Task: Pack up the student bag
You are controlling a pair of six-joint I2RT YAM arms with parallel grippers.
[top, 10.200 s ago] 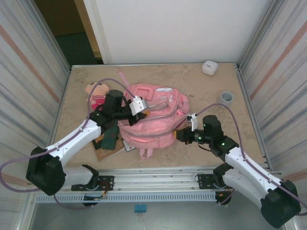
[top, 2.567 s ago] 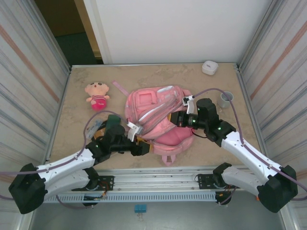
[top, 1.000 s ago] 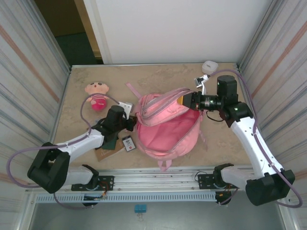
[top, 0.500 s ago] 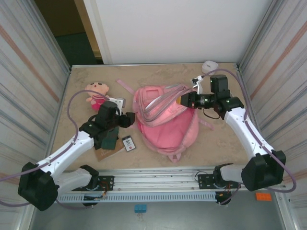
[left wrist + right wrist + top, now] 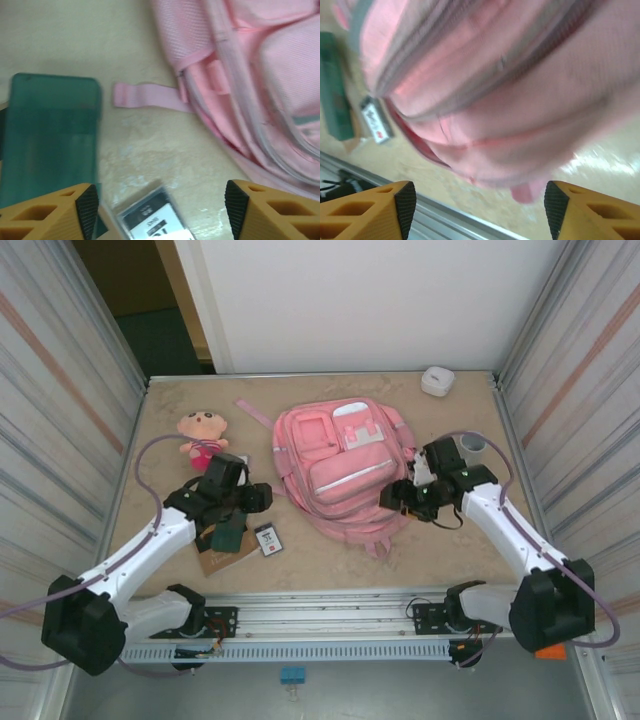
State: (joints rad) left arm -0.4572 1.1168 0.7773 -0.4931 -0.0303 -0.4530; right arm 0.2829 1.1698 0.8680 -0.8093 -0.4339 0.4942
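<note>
Centre: we find the bag [image 5: 340, 465] filling it.
Left: doll [image 5: 203, 430], green case [image 5: 229, 535] and card [image 5: 267, 540] crowd us.
Front right: we see bare table [image 5: 440, 560].

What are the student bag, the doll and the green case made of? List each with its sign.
Student bag: woven pink fabric, matte; mesh weave and stitched seams show. Doll: plush, soft-looking fuzzy surface. Green case: probably plastic, smooth with a slight sheen; blurred.
</note>
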